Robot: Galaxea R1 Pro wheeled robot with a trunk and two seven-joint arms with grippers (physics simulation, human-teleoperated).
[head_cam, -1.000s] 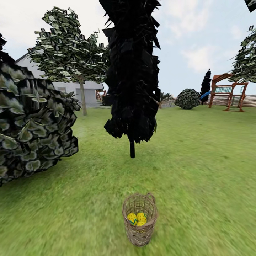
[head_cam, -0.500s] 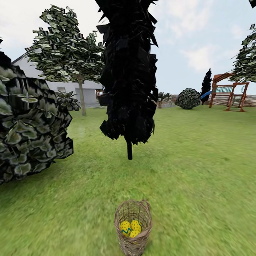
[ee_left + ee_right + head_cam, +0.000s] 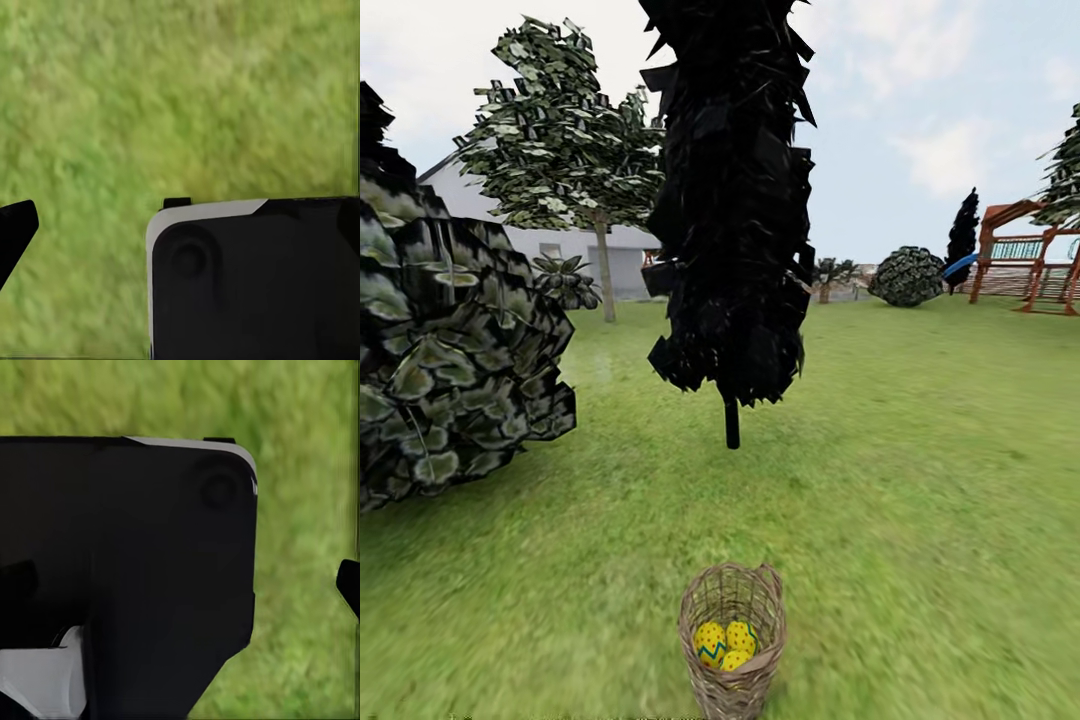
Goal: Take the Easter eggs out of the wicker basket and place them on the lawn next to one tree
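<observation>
One open-weave wicker basket (image 3: 732,640), round and deep with braided rim, upright on mottled lawn (image 3: 920,480). Three yellow dotted, zigzag-banded Easter eggs (image 3: 726,642) clustered inside. Left tool (image 3: 16,234) and right tool (image 3: 349,585): grip state not discernible.

Wicker basket (image 3: 732,640) is showing loose open-weave tan wicker, rough, w/ thick braided rim. Easter eggs (image 3: 724,643) inside are looking smooth, matt yellow w/ red dots & blue-green zigzags. Lawn (image 3: 920,480) is reading as mottled, blurry green grass. Playset (image 3: 1028,262) is looking like reddish-brown wood.
</observation>
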